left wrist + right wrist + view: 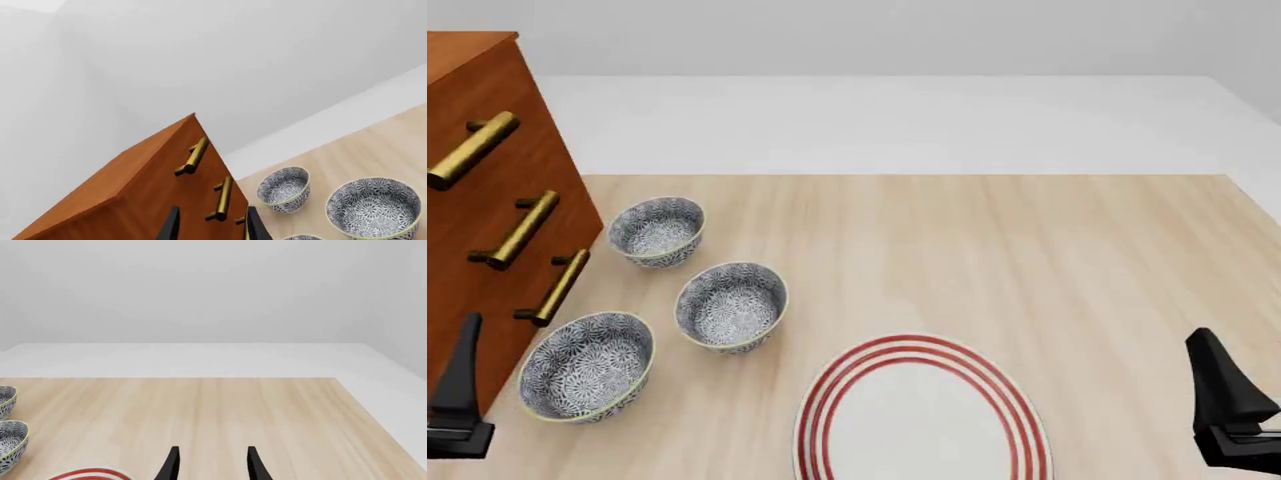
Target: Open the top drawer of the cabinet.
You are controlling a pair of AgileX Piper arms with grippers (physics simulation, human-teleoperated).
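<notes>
— Drawers first: where do we stand with the tall reddish-brown wooden cabinet (pixel 481 210)?

— We judge it the approach step. Our left gripper (pixel 212 225) has its dark fingers spread with nothing between them, low and just in front of the cabinet face. The uppermost reddish-brown drawer (pixel 170 152) with its long brass bar handle (pixel 193 156) lies ahead of and above that gripper, well apart.

— And the next move?

— We would need to rise to that top bar, passing the two lower brass handles (pixel 537 257), and straddle it.

— Our right gripper (pixel 212 464)?

— Also spread and empty, far off to the cabinet's other side, over bare pale wood table (pixel 267 410).

— Anything unclear?

— The cabinet is cut off at the front view's edge, and drawer seams hardly show.
</notes>
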